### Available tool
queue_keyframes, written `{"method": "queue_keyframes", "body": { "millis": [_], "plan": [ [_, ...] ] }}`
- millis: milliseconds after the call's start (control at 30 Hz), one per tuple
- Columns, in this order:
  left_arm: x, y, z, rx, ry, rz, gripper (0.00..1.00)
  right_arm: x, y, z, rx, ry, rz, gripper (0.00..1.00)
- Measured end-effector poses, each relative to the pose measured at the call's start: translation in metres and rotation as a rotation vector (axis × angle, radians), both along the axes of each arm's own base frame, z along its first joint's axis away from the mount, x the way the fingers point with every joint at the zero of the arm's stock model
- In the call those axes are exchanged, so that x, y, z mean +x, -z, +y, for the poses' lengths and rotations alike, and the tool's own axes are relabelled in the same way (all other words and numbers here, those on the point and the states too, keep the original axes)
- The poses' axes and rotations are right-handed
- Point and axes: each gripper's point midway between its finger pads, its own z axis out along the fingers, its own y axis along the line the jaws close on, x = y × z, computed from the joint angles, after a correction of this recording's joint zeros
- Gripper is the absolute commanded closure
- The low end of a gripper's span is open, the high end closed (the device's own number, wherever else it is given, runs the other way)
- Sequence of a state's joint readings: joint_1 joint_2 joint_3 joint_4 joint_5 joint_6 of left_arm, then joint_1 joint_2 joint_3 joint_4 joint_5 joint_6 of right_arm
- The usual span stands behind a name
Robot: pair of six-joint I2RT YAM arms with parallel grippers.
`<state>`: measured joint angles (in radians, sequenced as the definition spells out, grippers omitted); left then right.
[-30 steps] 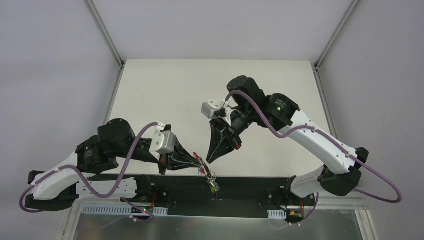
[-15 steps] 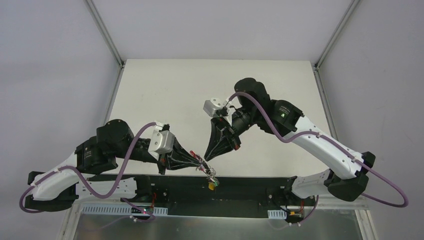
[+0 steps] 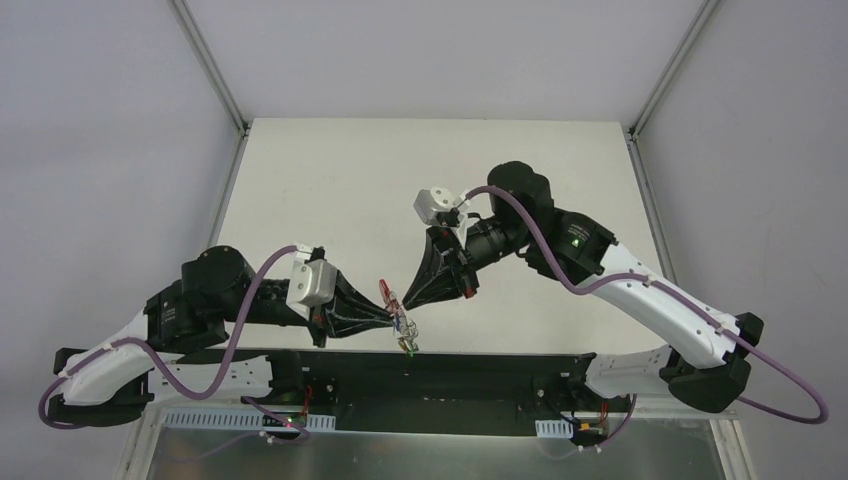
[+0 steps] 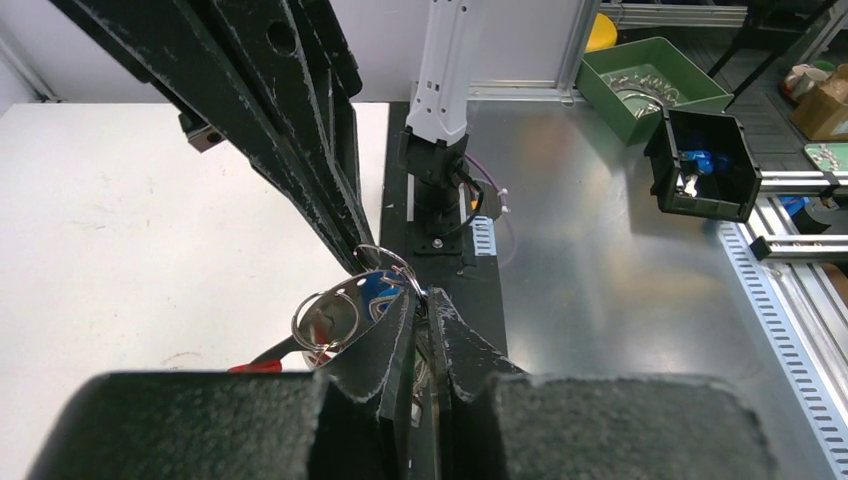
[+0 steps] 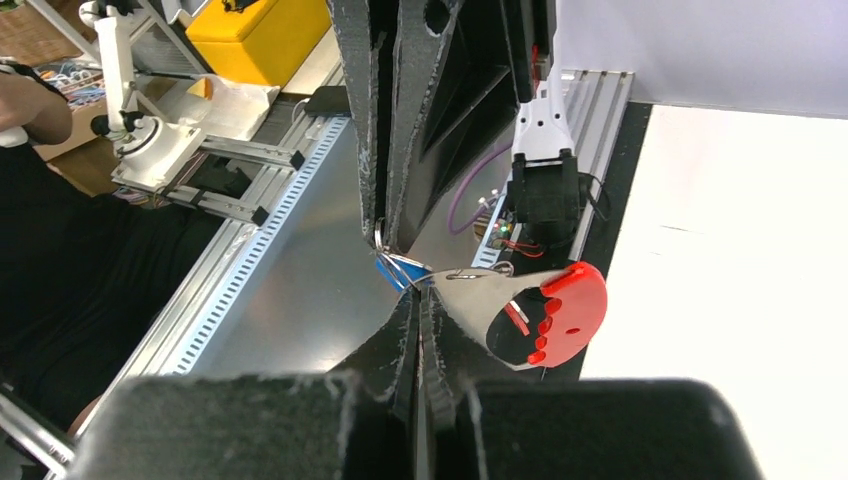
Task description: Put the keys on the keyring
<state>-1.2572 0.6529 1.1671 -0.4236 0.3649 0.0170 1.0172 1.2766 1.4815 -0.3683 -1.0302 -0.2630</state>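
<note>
left gripper [image 4: 422,300]: pinched almost closed on the keyring [image 5: 500,300], held in the air over the table [image 3: 330,180] near edge
right gripper [image 5: 418,295]: closed tight, holding the bunch in its tips
blue key [image 4: 378,292]: by the rings
risk: right tip's push may lever the bunch out of the thin pinch, so it drops

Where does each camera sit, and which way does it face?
Top external: above and behind, facing down at the table; left arm, right arm show.
Left wrist: on the left arm, looking along the left pincer to the right pincer.
Right wrist: on the right arm, looking along its pincer to the left one.
Shared: both wrist views show the keyring.
</note>
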Motion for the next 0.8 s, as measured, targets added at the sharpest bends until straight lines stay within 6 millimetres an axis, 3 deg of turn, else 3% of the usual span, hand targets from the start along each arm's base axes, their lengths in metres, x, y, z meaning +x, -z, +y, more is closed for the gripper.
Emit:
{"method": "queue_keyframes", "body": {
  "millis": [200,433,800],
  "plan": [
    [0.005,0.0,0.003,-0.006,-0.031,-0.004,0.88,0.004,-0.006,-0.001,0.03,0.052,-0.018,1.0],
    [0.006,0.006,0.002,0.007,-0.037,0.0,0.76,0.009,-0.011,0.001,0.058,0.085,-0.028,1.0],
    [0.013,0.01,0.004,0.008,-0.08,0.0,0.74,0.01,-0.013,0.003,0.073,0.098,-0.024,1.0]
  ]
}}
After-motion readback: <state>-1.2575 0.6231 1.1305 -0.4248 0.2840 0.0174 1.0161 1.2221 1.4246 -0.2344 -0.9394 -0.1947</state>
